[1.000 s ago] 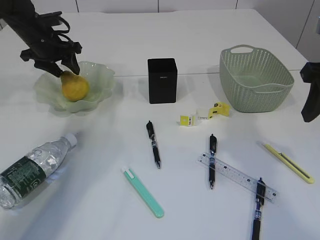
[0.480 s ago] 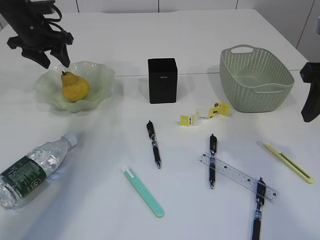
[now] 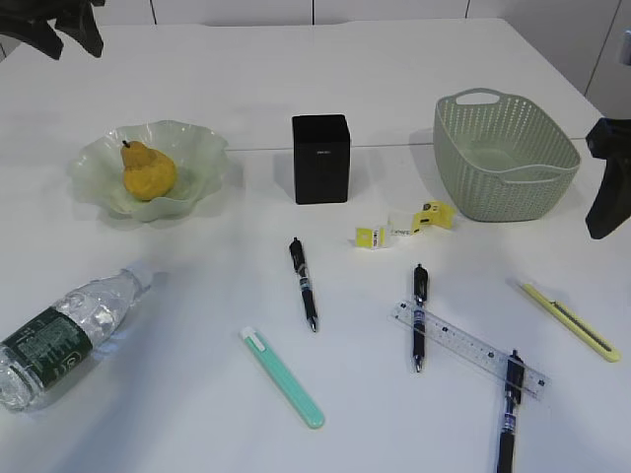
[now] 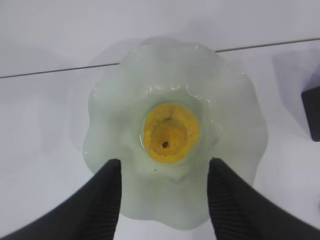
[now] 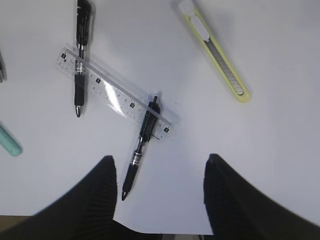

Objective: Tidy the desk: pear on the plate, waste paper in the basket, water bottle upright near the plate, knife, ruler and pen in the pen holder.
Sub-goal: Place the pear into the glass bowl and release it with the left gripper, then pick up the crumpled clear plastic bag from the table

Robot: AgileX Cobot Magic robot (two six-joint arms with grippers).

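The yellow pear (image 3: 146, 172) (image 4: 171, 132) sits stem-up in the pale green plate (image 3: 197, 148) (image 4: 235, 100). My left gripper (image 3: 71, 41) (image 4: 164, 165) hangs open high above it, holding nothing. The water bottle (image 3: 64, 330) lies on its side at front left. The black pen holder (image 3: 319, 158) stands mid-desk, the basket (image 3: 503, 153) at back right, yellow-white waste paper (image 3: 404, 227) between them. The clear ruler (image 3: 471, 347) (image 5: 112, 95) lies across two pens (image 5: 140, 147), beside a yellow knife (image 3: 570, 320) (image 5: 215, 50). My right gripper (image 3: 603, 212) (image 5: 159, 162) hovers open above them.
A third pen (image 3: 303, 284) and a teal knife (image 3: 283, 377) lie at front centre. The desk's front edge runs just under the right gripper in the right wrist view. The pen holder's corner (image 4: 312, 112) shows at the right edge of the left wrist view.
My left gripper has risen up and to the left, away from the pear, which stays on the plate. The right gripper has barely moved.
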